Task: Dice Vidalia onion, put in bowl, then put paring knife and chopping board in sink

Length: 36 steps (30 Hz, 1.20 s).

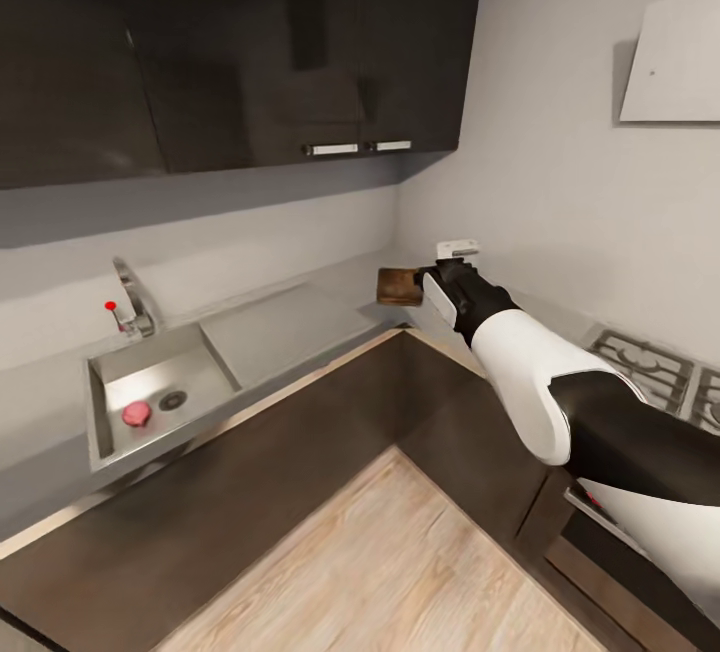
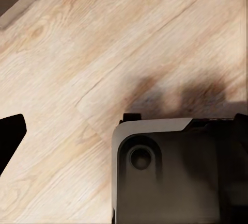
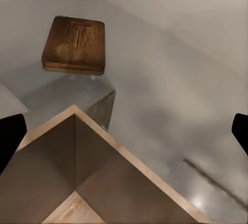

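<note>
Right hand (image 1: pixel 440 279), fingers spread and empty, reaches toward the chopping board (image 1: pixel 399 286) at its 11 o'clock.

Glossy grey countertop (image 1: pixel 300 327), chopping board (image 1: pixel 399 286) in its corner, sink (image 1: pixel 160 397) inset

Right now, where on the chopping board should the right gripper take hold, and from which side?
Probably the chopping board's near short edge, approached from the open counter side; the board lies flat in the countertop corner with walls behind, and the right gripper already faces it.
</note>
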Motion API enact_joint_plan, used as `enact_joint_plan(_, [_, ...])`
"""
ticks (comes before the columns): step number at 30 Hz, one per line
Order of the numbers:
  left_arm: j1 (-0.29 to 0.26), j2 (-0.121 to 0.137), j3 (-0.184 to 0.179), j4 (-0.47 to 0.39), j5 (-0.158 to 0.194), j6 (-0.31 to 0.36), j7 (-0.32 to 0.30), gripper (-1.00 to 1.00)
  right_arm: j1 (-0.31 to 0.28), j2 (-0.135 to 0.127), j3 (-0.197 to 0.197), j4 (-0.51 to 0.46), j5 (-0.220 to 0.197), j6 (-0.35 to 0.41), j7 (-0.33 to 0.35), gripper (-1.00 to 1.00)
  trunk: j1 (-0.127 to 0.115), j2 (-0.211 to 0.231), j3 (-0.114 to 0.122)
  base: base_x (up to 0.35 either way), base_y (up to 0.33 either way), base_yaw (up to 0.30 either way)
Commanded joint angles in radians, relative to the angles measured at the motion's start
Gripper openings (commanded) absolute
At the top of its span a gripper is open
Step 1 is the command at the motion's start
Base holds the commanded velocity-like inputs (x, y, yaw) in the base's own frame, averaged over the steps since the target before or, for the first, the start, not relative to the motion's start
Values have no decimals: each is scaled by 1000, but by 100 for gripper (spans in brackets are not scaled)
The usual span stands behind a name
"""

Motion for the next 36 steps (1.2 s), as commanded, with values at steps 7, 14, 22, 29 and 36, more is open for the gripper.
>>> enact_joint_plan(7, [0,0,1,-1,1,-2,-1,100,0,0,7,0,-1,8,-4,100,1,-2,-2,315,-124,0])
enact_joint_plan(14, [0,0,1,-1,1,-2,0,100,0,0,8,1,-1,7,-4,100,1,-2,-2,285,-116,0])
enact_joint_plan(22, [0,0,1,-1,1,-2,0,100,2,0,8,1,-1,5,-4,100,1,-2,-2,55,-15,76])
enact_joint_plan(29, [0,0,1,-1,1,-2,0,100,2,0,7,1,-1,-10,-4,100,1,-2,-2,3,-1,249])
enact_joint_plan(36, [0,0,1,-1,1,-2,0,100,3,0,6,10,0,-14,-4,100,1,-2,-2,0,-1,261])
